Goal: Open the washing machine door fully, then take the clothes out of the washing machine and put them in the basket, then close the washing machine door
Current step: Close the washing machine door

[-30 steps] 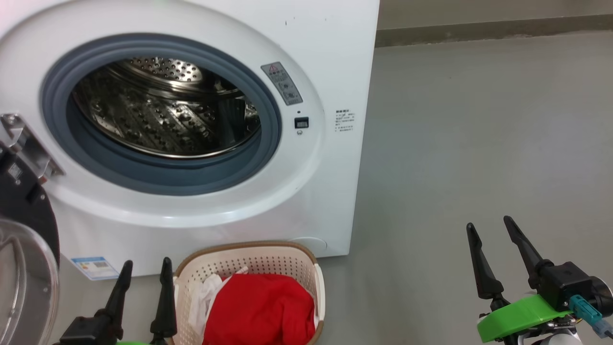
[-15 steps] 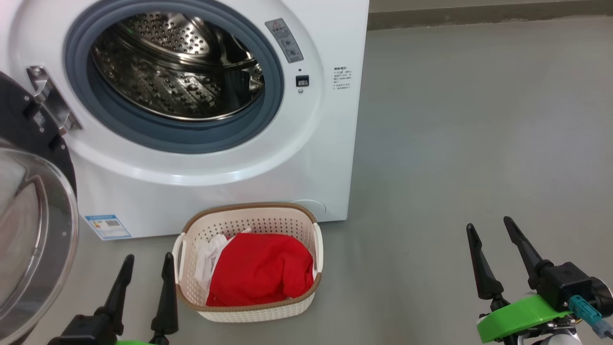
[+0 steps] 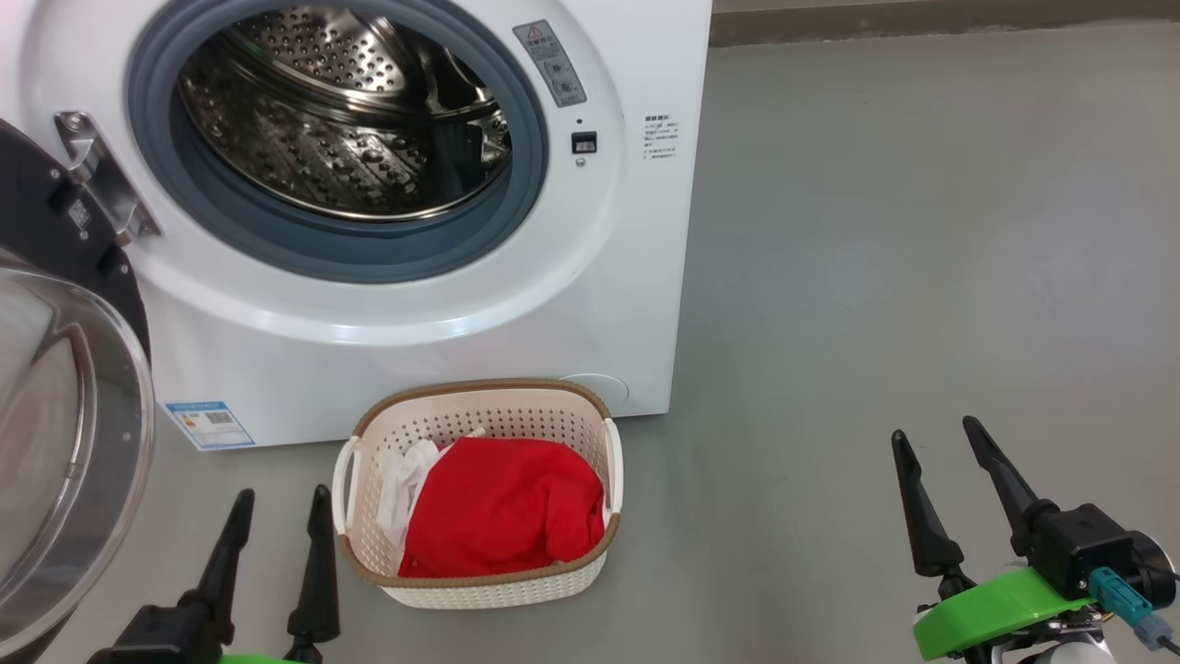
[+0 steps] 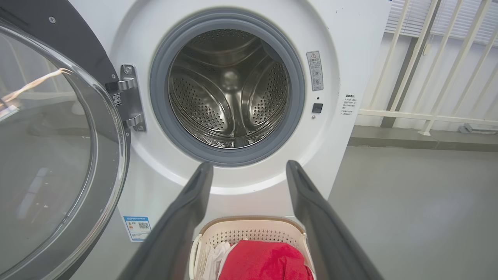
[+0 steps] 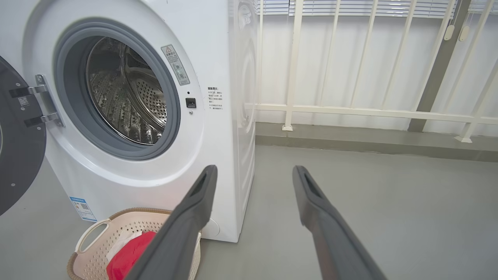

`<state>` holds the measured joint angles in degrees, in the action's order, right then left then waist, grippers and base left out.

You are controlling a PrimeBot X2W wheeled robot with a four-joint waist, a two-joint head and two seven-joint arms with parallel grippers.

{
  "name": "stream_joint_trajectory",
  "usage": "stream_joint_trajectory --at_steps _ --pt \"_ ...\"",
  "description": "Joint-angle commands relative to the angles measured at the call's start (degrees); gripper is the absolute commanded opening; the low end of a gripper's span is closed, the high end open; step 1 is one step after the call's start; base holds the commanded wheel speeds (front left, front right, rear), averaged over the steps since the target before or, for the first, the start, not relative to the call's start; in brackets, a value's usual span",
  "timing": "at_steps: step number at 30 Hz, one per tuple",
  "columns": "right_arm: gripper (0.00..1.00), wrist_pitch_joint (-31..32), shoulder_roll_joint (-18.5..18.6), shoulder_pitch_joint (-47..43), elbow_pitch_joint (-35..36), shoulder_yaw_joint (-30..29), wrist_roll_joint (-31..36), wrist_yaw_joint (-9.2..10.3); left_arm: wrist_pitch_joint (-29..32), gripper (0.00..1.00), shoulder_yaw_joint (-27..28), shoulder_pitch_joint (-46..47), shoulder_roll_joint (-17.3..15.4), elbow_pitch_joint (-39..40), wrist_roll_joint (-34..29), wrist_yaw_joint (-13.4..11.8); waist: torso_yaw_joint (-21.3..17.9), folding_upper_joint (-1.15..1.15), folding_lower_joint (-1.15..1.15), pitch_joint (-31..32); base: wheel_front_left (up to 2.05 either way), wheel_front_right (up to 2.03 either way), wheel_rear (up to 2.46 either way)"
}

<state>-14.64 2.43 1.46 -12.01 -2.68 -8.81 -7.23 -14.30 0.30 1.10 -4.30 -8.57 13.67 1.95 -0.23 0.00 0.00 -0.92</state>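
Note:
The white washing machine [image 3: 608, 304] stands open, its steel drum [image 3: 341, 111] showing no clothes inside. Its black-rimmed glass door [image 3: 64, 415] hangs swung out at the left. On the floor before the machine sits the cream basket [image 3: 479, 406] holding the red and white clothes [image 3: 502, 507]. My left gripper [image 3: 281, 503] is open just left of the basket, holding nothing. My right gripper [image 3: 931, 438] is open over bare floor at the right, also holding nothing. The left wrist view looks straight into the drum [image 4: 229, 85], with the door [image 4: 58, 155] at its left and the basket [image 4: 253, 229] below.
Grey floor [image 3: 922, 231] stretches to the right of the machine. A low kerb [image 5: 369, 142] and white railing [image 5: 350, 111] run behind it. A blue label [image 3: 207, 422] sticks low on the machine's front.
The head camera has tilted down and pulled back, so the machine sits higher in view and the whole basket shows. Both grippers stay open and have risen slightly.

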Motion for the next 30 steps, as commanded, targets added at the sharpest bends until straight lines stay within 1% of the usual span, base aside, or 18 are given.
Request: stream_joint_trajectory --at_steps 1,3,11,26,27,30 --pt "1.0 -0.4 0.4 2.5 1.2 1.7 0.6 -0.25 -0.7 1.0 2.1 1.7 -1.1 1.3 -0.4 -0.6 0.1 0.0 0.0 0.1 0.0 0.0 0.0" --pt "1.0 -0.4 0.4 2.3 1.2 1.9 0.6 -0.25 -0.7 1.0 2.3 1.7 -1.0 1.5 -0.4 -0.8 0.3 0.0 0.0 0.2 0.0 0.0 0.0" --pt "1.0 -0.4 0.4 1.5 1.3 2.4 0.3 -0.25 -0.7 1.0 2.5 1.3 -0.8 2.7 -1.1 -2.2 4.1 0.0 0.0 0.4 0.0 0.0 0.0" --pt "1.0 -0.4 0.4 2.2 2.6 3.7 1.8 -0.25 -0.1 1.0 3.0 0.2 -0.7 6.4 -1.5 -5.6 14.5 0.0 0.0 -0.3 0.0 0.0 0.0" --pt "1.0 -0.4 0.4 2.2 2.6 3.7 1.8 -0.25 -0.1 1.0 3.0 0.2 -0.7 6.4 -1.5 -5.6 14.5 0.0 0.0 -0.3 0.0 0.0 0.0" --pt "1.0 -0.4 0.4 2.7 2.7 4.4 1.8 -0.25 0.5 1.0 2.9 -0.1 -0.7 6.9 -1.6 -6.1 16.5 0.0 0.0 0.0 0.0 0.0 0.0"
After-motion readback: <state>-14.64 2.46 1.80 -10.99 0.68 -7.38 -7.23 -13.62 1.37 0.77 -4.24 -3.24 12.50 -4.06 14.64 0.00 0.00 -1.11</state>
